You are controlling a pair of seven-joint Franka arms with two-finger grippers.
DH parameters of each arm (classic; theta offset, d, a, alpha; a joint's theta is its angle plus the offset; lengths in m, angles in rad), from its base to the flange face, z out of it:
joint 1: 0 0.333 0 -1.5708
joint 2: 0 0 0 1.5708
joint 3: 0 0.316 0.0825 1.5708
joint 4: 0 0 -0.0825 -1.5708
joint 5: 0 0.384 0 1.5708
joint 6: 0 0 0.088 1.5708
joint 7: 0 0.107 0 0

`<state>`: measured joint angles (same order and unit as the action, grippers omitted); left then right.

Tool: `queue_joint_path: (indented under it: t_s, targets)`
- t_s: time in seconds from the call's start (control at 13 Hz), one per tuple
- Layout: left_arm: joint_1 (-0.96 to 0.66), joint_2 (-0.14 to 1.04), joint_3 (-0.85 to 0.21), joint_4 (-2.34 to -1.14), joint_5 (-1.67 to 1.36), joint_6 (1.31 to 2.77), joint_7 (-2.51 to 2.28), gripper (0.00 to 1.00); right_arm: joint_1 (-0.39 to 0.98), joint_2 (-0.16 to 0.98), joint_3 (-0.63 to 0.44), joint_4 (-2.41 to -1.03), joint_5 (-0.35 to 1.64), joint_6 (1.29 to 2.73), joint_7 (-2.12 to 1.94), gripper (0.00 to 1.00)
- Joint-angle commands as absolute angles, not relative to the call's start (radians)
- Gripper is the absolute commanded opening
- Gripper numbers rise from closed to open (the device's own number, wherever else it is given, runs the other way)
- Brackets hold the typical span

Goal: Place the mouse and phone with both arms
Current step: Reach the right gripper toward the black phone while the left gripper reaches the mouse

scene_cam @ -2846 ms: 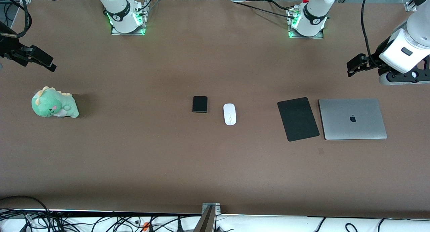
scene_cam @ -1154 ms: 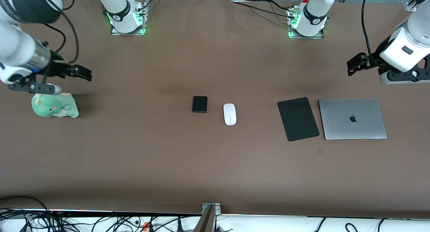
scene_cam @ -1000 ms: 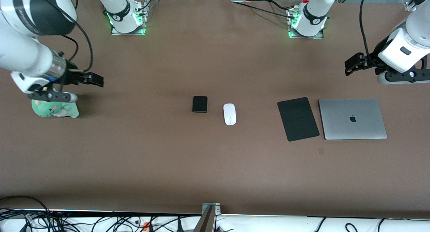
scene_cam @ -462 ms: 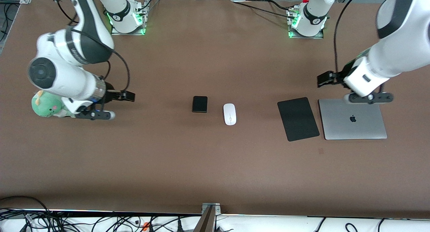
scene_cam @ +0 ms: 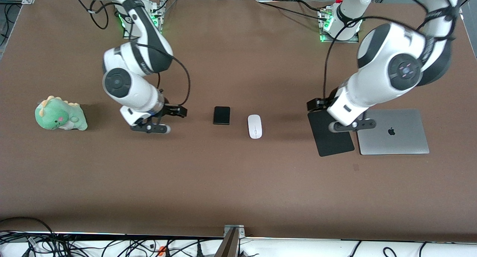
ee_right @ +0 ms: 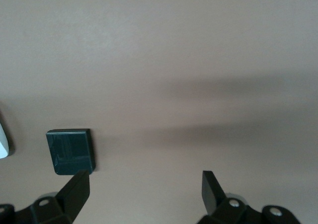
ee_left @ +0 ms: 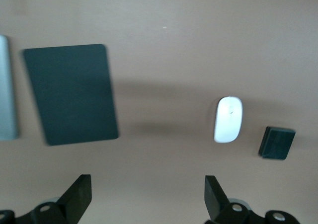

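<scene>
The black phone (scene_cam: 221, 115) and the white mouse (scene_cam: 255, 126) lie side by side on the brown table (scene_cam: 238, 182), the phone toward the right arm's end. My right gripper (scene_cam: 181, 111) is open and empty, over bare table between the plush and the phone. In the right wrist view the phone (ee_right: 69, 152) lies just ahead of one finger of the right gripper (ee_right: 145, 186). My left gripper (scene_cam: 312, 105) is open and empty over a corner of the mouse pad (scene_cam: 333, 143). The left wrist view shows the left gripper (ee_left: 147, 194), mouse (ee_left: 228, 118) and phone (ee_left: 277, 143).
A closed silver laptop (scene_cam: 395, 134) lies beside the mouse pad at the left arm's end. A green dinosaur plush (scene_cam: 59, 118) sits at the right arm's end. The mouse pad (ee_left: 72, 92) and the laptop's edge (ee_left: 6, 90) show in the left wrist view.
Both arms have swung in toward the table's middle: the right gripper from beside the plush toward the phone, the left gripper from beside the laptop to over the mouse pad. Phone and mouse have not moved.
</scene>
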<state>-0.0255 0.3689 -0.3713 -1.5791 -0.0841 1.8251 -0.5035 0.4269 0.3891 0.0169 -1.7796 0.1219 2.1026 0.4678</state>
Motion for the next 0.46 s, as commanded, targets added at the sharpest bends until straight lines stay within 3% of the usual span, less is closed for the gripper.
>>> queue_joint_path:
  t_s: [0.0,0.38]
  targets:
    - [-0.069,0.457,-0.379,-1.565,-0.097,1.926,-0.590,1.00,0.457,0.405,0.008,-1.816,0.120,2.183,0.495,1.00]
    - [-0.153,0.592,-0.377,-1.563,-0.094,2.120,-0.698,1.00,0.459,0.410,0.006,-1.821,0.118,2.189,0.494,1.00]
